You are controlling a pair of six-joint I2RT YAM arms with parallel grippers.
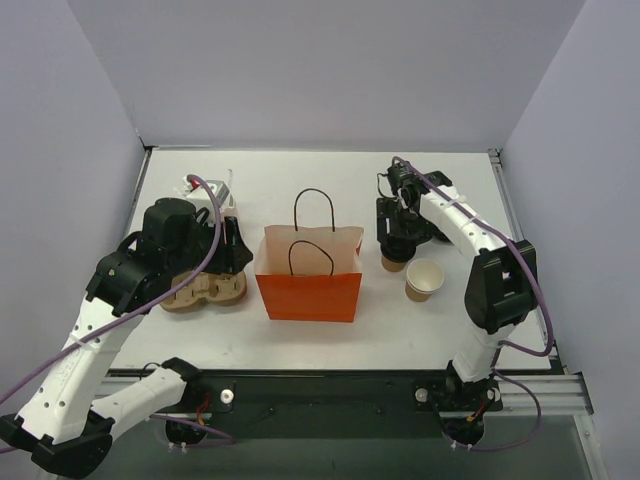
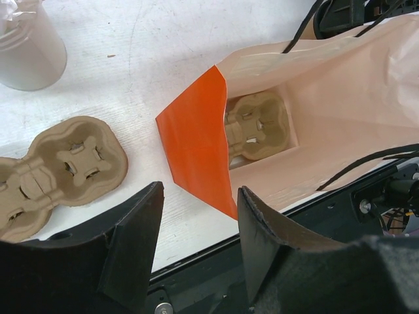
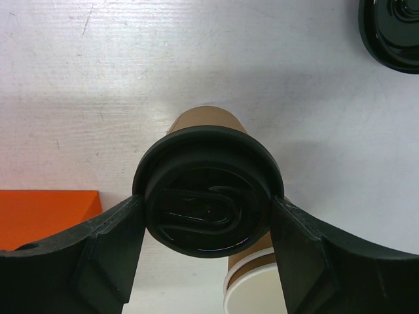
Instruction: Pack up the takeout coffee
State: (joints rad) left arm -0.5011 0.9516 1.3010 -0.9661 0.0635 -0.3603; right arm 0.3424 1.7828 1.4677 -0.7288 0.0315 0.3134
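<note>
1. The small tan kraft-paper takeout coffee (image 3: 208,196), capped with a black plastic lid, stands upright on the white desk (image 1: 300,180). It is right of the orange paper bag (image 1: 308,295), just beside an unlidded tan cup (image 1: 424,280).
2. The right tool (image 3: 208,226) closely flanks the coffee's lid; whether it is clamped cannot be told.
3. The left tool (image 2: 200,190) hangs with fingers apart, empty, by the bag's mouth.

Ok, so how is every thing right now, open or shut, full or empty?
takeout coffee, upright, lid on.
lidless cup, upright, open top.
orange bag, standing, open.
carrier in bag, empty.
carrier on table, empty.
spare lid, lying loose.
white cup, upright.
left tool, open, holding nothing.
right tool, seemingly pinching the coffee's lid.
</note>
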